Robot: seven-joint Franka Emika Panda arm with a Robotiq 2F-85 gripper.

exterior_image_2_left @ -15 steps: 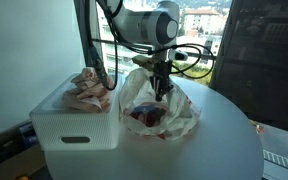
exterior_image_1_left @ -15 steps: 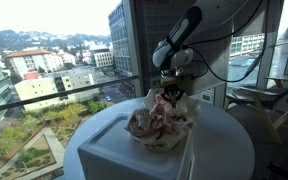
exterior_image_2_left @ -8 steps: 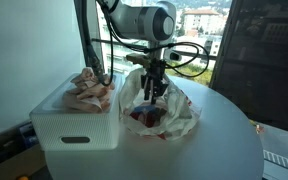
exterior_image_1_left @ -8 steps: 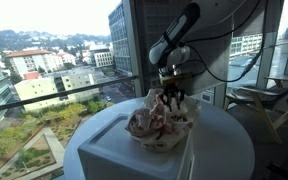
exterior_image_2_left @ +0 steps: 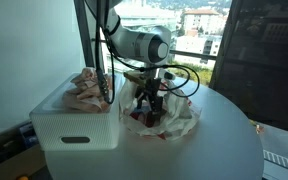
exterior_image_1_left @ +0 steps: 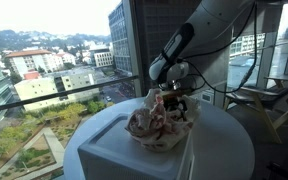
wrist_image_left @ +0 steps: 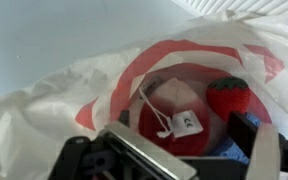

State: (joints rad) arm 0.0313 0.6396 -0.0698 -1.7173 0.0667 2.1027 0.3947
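Note:
My gripper [wrist_image_left: 181, 126] is open, its fingers spread over the mouth of a white plastic bag [wrist_image_left: 64, 90] with a red ring print. Inside the bag, between the fingers, lies a rounded red and pale toy [wrist_image_left: 169, 97] with a string and a white tag [wrist_image_left: 185, 122]. A red strawberry toy [wrist_image_left: 229, 98] sits beside it, near the right finger [wrist_image_left: 242, 130]. In both exterior views the gripper [exterior_image_2_left: 150, 101] [exterior_image_1_left: 176, 103] reaches down into the bag [exterior_image_2_left: 179, 118] [exterior_image_1_left: 187, 117] on the round white table [exterior_image_2_left: 224, 140].
A white box [exterior_image_2_left: 72, 128] stands on the table beside the bag, with a crumpled pinkish wad [exterior_image_2_left: 89, 90] [exterior_image_1_left: 149, 125] on top. Windows and a railing [exterior_image_1_left: 74, 95] run close behind the table. Cables [exterior_image_2_left: 189, 60] hang from the arm.
The gripper has gone from shut to open. The arm has dropped, bringing the fingers lower into the bag's mouth.

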